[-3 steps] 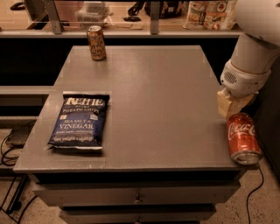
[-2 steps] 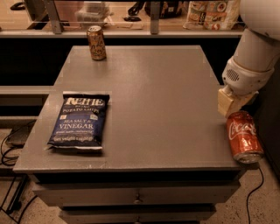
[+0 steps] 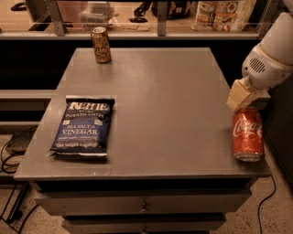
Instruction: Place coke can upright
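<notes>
The red coke can (image 3: 248,133) with white script is at the right edge of the grey table (image 3: 160,91), near the front corner. Its silver end faces the camera and its long axis runs almost straight up the picture. My gripper (image 3: 241,97), with cream-coloured fingers, is at the can's far end and is shut on it. The white arm (image 3: 274,50) reaches in from the upper right. I cannot tell whether the can rests on the table or hangs just above it.
A tan-gold can (image 3: 100,44) stands upright at the table's far left. A dark blue chip bag (image 3: 83,125) lies flat at the front left. A shelf with packages (image 3: 219,13) runs behind the table. Drawers (image 3: 144,205) are below the table's front edge.
The gripper and the coke can have moved together a little away from the table's front edge. The can has turned from slanted to nearly straight.
</notes>
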{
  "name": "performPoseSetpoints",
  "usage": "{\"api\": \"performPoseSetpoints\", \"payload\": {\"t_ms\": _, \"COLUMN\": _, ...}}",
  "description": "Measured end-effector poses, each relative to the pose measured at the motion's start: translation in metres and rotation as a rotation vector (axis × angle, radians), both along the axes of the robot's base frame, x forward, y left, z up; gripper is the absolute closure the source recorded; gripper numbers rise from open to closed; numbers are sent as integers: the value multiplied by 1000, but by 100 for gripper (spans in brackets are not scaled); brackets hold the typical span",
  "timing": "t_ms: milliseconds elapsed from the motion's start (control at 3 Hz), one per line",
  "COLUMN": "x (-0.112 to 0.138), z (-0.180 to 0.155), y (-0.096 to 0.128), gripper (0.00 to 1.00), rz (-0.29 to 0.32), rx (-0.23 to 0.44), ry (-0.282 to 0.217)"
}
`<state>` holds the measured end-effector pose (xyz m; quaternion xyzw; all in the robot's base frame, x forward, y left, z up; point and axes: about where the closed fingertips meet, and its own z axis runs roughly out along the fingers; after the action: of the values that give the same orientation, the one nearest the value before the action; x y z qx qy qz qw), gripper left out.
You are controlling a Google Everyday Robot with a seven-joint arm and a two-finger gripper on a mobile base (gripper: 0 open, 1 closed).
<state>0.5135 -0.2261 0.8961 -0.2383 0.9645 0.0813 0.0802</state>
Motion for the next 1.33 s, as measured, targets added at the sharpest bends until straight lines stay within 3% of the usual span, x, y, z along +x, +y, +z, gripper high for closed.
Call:
{"api": "performPoseSetpoints", "payload": {"t_ms": 667, "x": 28, "z": 52, "y": 3, "gripper": 100, "rz": 79, "rx": 173, "ry": -210}}
{"api": "performPoseSetpoints", "payload": {"t_ms": 1000, "x": 49, "z": 87, "y": 9, "gripper": 100, "rz": 141, "rx": 277, "ry": -360}}
{"api": "performPoseSetpoints", "payload": {"t_ms": 1333, "x": 49, "z": 87, "y": 10, "gripper": 100, "rz": 145, "rx": 271, "ry": -365}}
